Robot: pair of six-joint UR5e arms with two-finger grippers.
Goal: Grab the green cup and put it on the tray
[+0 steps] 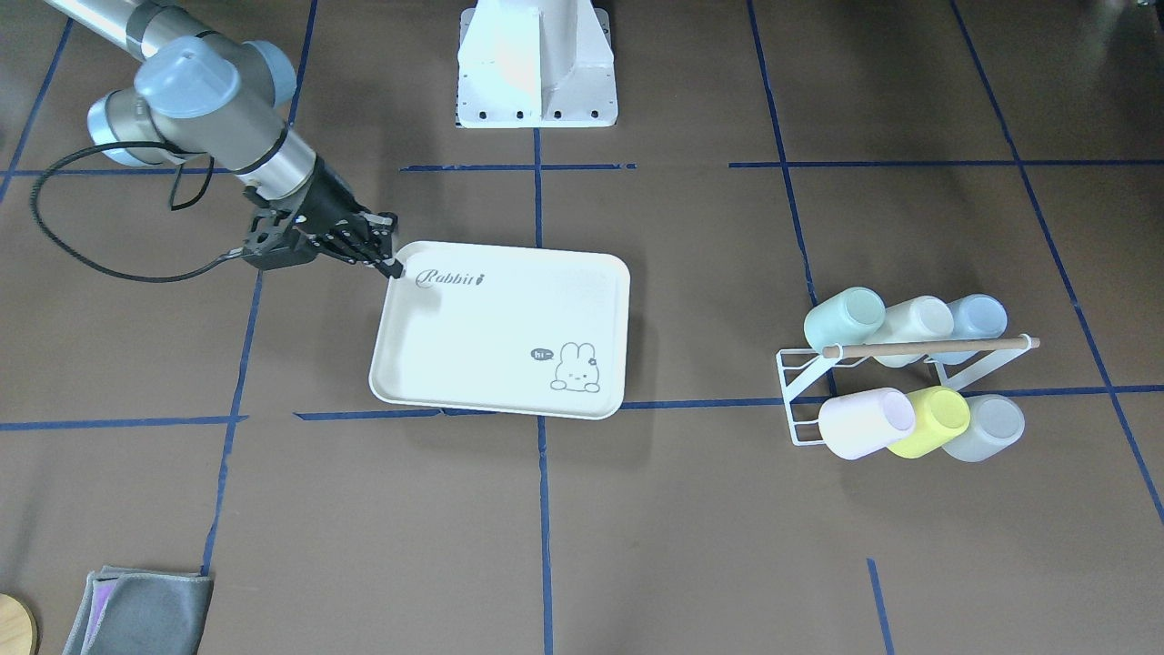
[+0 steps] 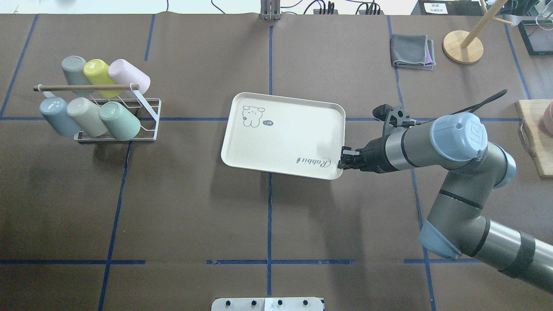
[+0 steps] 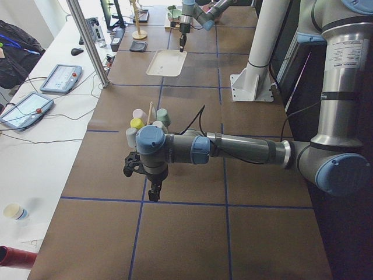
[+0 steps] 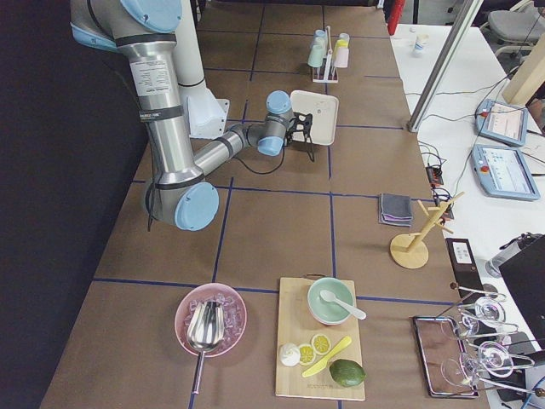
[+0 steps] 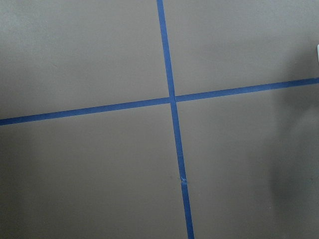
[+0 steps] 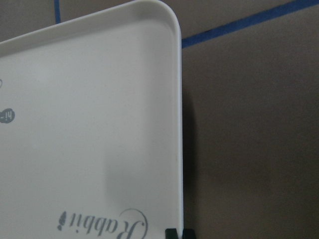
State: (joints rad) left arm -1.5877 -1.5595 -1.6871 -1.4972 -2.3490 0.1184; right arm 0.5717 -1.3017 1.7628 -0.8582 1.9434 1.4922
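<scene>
Brown papered table (image 2: 194,207) lies below the raised tray (image 2: 281,142); the right gripper (image 2: 342,160) pinches its rim, jaws nearly closed. Jaw gap of the left gripper (image 3: 152,188) is unreadable.

This is plainly a robotics lab. Two grey industrial arms, the left arm (image 3: 245,149) and the right arm (image 2: 432,142), work beside a white pedestal (image 1: 536,64) over a table (image 2: 194,216) papered brown and gridded with blue tape (image 2: 268,216). Teach pendants (image 3: 60,77) and cables lie on a white side bench (image 3: 35,163). Household props: a cup rack sits on the grid, a tray (image 2: 281,142) is held above it.
</scene>
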